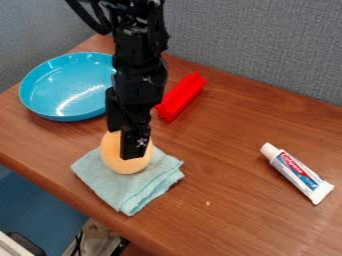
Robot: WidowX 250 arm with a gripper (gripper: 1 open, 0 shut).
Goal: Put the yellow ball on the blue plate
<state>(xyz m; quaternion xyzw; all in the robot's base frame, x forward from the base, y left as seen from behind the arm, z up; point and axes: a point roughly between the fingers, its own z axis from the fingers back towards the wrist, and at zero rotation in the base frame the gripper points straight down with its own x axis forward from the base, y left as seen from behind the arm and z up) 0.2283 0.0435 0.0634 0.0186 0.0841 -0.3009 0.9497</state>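
Observation:
The pale yellow-orange ball (118, 160) rests on a light teal folded cloth (128, 179) near the table's front edge. My black gripper (132, 143) reaches straight down over the ball, its fingers low around the ball's top and hiding part of it. The jaws stand open and I see no grip on the ball. The bright blue plate (60, 85) lies at the back left of the table, with nothing in it, well apart from the gripper.
A red rectangular block (181, 95) lies just right of the arm, behind the cloth. A toothpaste tube (295, 171) lies at the right. The wooden table's front edge runs close under the cloth.

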